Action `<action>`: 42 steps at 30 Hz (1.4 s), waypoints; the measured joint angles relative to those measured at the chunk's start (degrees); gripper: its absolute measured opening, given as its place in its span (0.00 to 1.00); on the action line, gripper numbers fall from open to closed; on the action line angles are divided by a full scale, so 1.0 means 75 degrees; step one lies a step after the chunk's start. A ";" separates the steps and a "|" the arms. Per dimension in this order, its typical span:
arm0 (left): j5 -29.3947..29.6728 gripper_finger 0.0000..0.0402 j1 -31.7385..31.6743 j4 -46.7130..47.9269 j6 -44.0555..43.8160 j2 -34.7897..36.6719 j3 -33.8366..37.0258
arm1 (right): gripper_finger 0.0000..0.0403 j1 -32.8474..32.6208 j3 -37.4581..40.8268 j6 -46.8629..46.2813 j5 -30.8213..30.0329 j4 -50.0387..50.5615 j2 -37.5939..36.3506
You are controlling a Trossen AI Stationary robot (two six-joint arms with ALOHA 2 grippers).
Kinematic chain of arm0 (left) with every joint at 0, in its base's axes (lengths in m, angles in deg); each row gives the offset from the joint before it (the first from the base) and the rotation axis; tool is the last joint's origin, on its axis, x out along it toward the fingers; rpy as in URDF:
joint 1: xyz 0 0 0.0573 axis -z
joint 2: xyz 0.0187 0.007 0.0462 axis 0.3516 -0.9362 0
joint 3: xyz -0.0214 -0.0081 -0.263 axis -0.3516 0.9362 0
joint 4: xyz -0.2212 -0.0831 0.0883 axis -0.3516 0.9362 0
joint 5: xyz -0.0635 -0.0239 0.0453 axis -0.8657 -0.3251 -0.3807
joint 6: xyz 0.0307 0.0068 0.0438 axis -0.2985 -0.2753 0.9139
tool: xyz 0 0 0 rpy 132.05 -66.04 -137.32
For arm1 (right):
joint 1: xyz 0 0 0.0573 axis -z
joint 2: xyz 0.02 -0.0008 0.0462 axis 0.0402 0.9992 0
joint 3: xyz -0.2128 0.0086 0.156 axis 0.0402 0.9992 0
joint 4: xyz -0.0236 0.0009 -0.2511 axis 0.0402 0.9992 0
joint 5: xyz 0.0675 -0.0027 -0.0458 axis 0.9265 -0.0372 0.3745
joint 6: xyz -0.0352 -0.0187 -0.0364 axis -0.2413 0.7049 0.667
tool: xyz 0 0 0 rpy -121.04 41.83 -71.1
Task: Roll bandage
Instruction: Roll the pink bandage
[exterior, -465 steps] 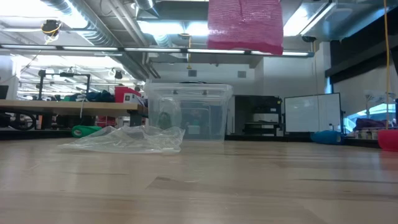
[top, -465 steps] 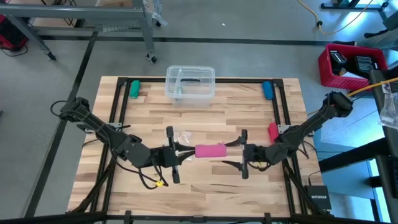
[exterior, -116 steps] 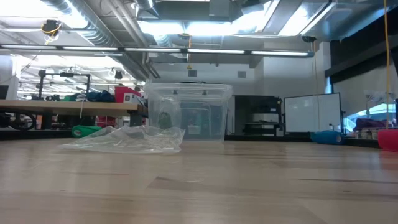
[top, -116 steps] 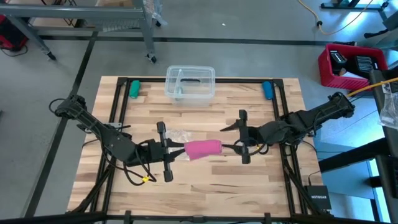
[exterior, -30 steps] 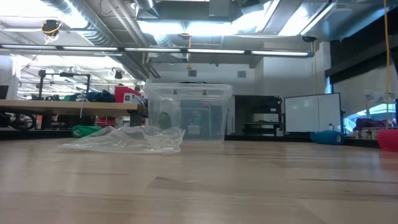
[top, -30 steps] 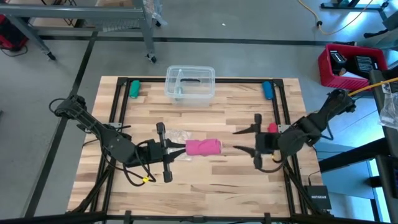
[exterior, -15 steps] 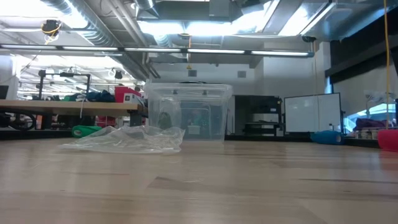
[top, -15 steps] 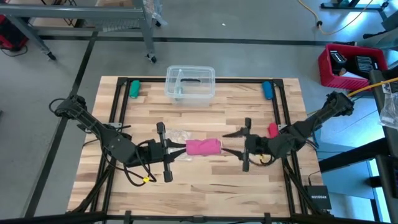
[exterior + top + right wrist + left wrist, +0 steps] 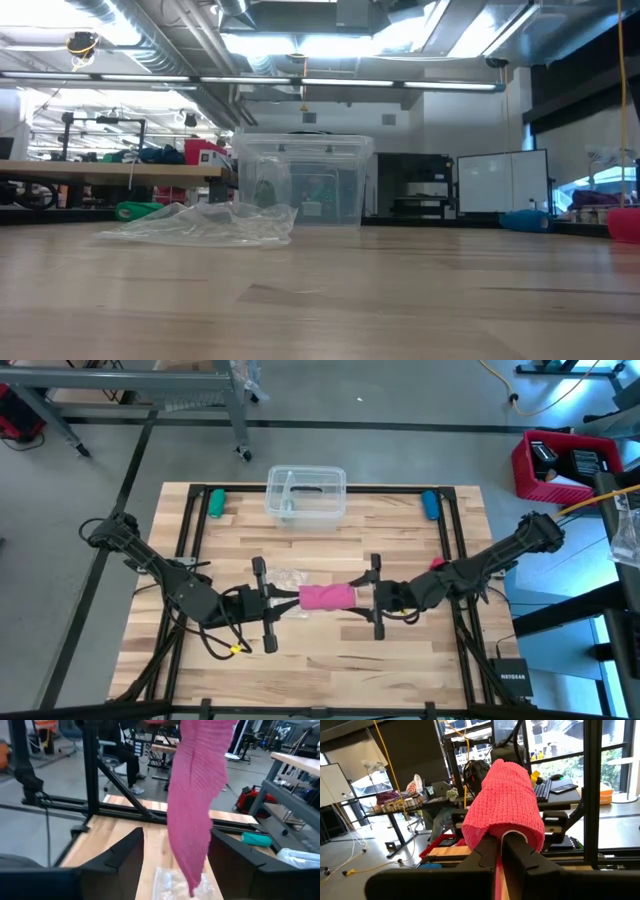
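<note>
The pink bandage (image 9: 326, 597) is a short roll held above the middle of the table, wound about the tips of my left gripper (image 9: 295, 598), which is shut on it. In the left wrist view the roll (image 9: 506, 805) caps the fingers. A loose tail (image 9: 192, 815) hangs from the roll's right end. My right gripper (image 9: 356, 596) stands open at that end with the tail between its fingers (image 9: 127, 855), apart from both. The low view shows neither bandage nor grippers. My left gripper has the roll's left end (image 9: 495, 837) over its shut fingers, with a strip of pink (image 9: 498, 870) showing between them. The fingers come level from the table's left, along the roll's axis. The roll is lifted clear of the table, lying about level.
A crumpled clear wrapper (image 9: 290, 577) lies just beyond the roll. A clear plastic box (image 9: 306, 494) stands at the far edge, with a green piece (image 9: 216, 503) and a blue piece (image 9: 430, 505) in the far corners. A small red object (image 9: 437, 565) sits at the right.
My right gripper has gone toward the table's left and higher, up to the roll's right end, rolling slightly as it went, and it is closing. The roll and my left gripper have kept still.
</note>
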 joint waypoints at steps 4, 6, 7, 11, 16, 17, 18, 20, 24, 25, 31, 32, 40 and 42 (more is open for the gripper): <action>0.0001 0.01 0.0000 -0.0015 -0.0016 0.0000 0.0000 | 0.44 0.0015 0.0000 0.0625 0.0000 -0.0213 0.0090; -0.0001 0.01 0.0000 -0.0021 -0.0016 0.0000 0.0000 | 0.36 0.0008 0.0000 0.0898 0.0000 -0.0297 0.0083; -0.0001 0.01 0.0000 -0.0025 -0.0016 0.0000 0.0000 | 0.31 0.0008 0.0000 0.1025 -0.0019 -0.0288 0.0082; 0.0000 0.01 0.0003 -0.0056 -0.0013 0.0000 0.0000 | 0.06 0.0002 0.0000 0.1656 -0.0302 0.0146 0.0082; 0.0002 0.01 0.0174 -0.0160 -0.0095 0.0123 0.0000 | 0.04 0.0002 0.0000 0.1796 -0.1083 0.0986 0.0079; 0.0000 0.01 0.0206 -0.0147 -0.0152 0.0184 0.0000 | 0.02 0.0002 0.0000 0.1794 -0.1180 0.1142 0.0079; 0.0002 0.01 0.0242 -0.0141 -0.0214 0.0239 0.0000 | 0.02 0.0002 0.0000 0.1795 -0.1233 0.1261 0.0079; 0.0002 0.01 0.0300 -0.0149 -0.0291 0.0337 0.0000 | 0.02 0.0002 0.0000 0.1792 -0.1232 0.1302 0.0079; 0.0001 0.01 0.0352 -0.0147 -0.0292 0.0480 0.0000 | 0.01 0.0002 0.0000 0.1778 -0.0979 0.1277 0.0079; -0.0004 0.01 0.0361 -0.0159 -0.0286 0.0512 0.0000 | 0.01 -0.0003 0.0000 0.1773 -0.0964 0.1312 0.0079; -0.0047 0.01 0.0368 -0.0507 0.0318 0.0565 0.0003 | 0.01 -0.0001 0.0000 0.1451 0.0022 0.1359 0.0152; -0.0035 0.01 0.0356 -0.0632 0.0534 0.0565 0.0003 | 0.01 -0.0003 -0.0003 0.1386 0.0104 0.1360 0.0184; 0.0546 0.01 -0.0054 -0.0748 0.1559 0.0516 0.0003 | 0.00 -0.0397 0.0000 0.1164 0.0123 0.1182 0.0260; 0.0673 0.01 -0.0168 -0.0743 0.1840 0.0438 0.0003 | 0.00 -0.0549 -0.0020 0.1167 0.0123 0.1020 0.0251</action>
